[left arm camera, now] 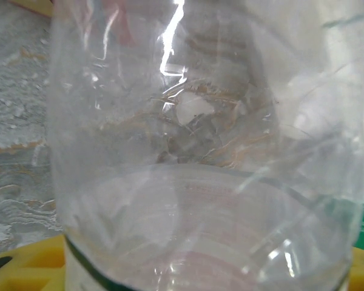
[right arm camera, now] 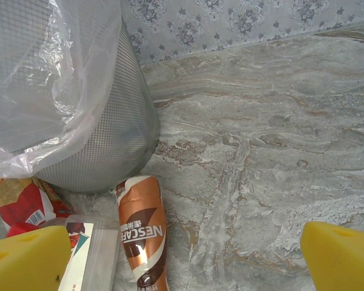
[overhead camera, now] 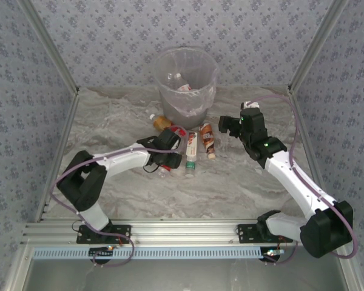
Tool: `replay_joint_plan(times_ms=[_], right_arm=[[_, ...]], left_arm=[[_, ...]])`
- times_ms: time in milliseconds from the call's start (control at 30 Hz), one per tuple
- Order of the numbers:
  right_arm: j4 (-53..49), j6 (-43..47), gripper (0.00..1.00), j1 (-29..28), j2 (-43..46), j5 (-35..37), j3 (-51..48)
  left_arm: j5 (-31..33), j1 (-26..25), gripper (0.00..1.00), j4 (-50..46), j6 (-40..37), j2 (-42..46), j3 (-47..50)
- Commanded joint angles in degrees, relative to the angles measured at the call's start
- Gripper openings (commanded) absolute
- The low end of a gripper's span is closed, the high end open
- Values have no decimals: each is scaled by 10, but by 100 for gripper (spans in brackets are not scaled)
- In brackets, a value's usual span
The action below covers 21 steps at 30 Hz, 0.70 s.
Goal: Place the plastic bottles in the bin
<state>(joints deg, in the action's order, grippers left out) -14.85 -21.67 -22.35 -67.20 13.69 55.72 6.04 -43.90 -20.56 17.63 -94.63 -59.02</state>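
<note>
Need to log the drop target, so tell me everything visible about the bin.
The bin is a round grey mesh basket, wider at the rim than the foot, lined with a translucent plastic bag that folds over the rim and hangs outside. It stands upright at the far middle of the table, near the back wall. At least one bottle with a red and white label lies inside. An orange-labelled bottle lies at its foot; whether they touch is unclear.

it was a lab's robot test booth: flower-print wall panels [overhead camera: 170, 24] and metal posts [overhead camera: 53, 48] boxed in a marble-look table [overhead camera: 230, 188], and a left arm [overhead camera: 118, 159] and right arm [overhead camera: 291, 176] stood bolted to a rail [overhead camera: 188, 229].
</note>
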Motion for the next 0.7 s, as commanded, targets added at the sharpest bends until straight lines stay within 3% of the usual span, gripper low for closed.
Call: replay_joint_plan(times_ms=[0,667], right_arm=[[4,-13,99,3,-2,-9,-3],[27,-14,99,3,19,-19,-18]], left_arm=[[4,-2,58,35,7,42,25],[0,10,56,152,15,197,104]])
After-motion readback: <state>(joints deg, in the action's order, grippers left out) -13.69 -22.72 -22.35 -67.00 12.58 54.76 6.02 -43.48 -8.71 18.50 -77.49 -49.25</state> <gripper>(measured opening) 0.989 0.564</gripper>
